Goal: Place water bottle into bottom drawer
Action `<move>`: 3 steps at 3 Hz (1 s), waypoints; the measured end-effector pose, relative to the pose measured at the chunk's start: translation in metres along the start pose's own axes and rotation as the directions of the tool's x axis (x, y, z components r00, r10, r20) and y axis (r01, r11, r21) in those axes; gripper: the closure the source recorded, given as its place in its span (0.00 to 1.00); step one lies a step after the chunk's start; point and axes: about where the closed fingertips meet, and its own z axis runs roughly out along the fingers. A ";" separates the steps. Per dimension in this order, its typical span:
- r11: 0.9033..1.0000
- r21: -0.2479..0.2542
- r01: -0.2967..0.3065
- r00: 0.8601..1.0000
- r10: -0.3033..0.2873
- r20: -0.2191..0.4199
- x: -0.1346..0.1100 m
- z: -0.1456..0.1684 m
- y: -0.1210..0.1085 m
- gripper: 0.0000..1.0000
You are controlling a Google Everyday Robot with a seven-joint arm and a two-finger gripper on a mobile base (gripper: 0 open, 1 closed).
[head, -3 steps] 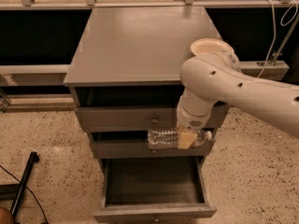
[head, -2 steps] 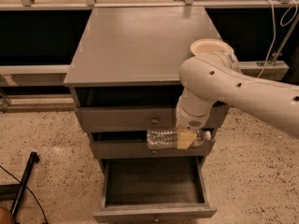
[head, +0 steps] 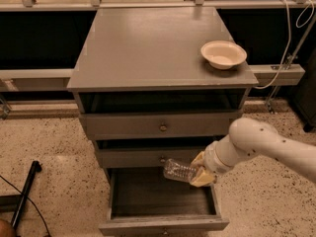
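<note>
The water bottle (head: 178, 171) is clear and ribbed and lies on its side in the air, pointing left. My gripper (head: 201, 170) is shut on its right end, with yellowish fingers (head: 203, 178) above and below it. The bottle hangs over the right rear part of the open bottom drawer (head: 163, 223), just in front of the middle drawer's face. The bottom drawer is pulled out toward the camera and its dark inside shows no contents. My white arm reaches in from the right edge.
A cream round bowl (head: 223, 54) sits at the right edge of the grey cabinet top (head: 148, 43). The two upper drawers (head: 160, 126) stand slightly ajar. A black pole (head: 25, 194) lies on the speckled floor at the left. Cables hang at the right.
My arm has dropped from in front of the cabinet top to the lower right, uncovering the bowl. The bottle has moved down with it, from the middle drawer's level to over the open bottom drawer.
</note>
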 end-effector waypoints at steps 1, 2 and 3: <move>0.997 0.052 -0.052 0.987 0.043 0.157 0.035 0.050 -0.015 1.00; 0.994 0.039 -0.101 0.971 0.090 0.223 0.062 0.113 -0.014 1.00; 0.994 0.034 -0.103 0.970 0.093 0.224 0.063 0.115 -0.013 1.00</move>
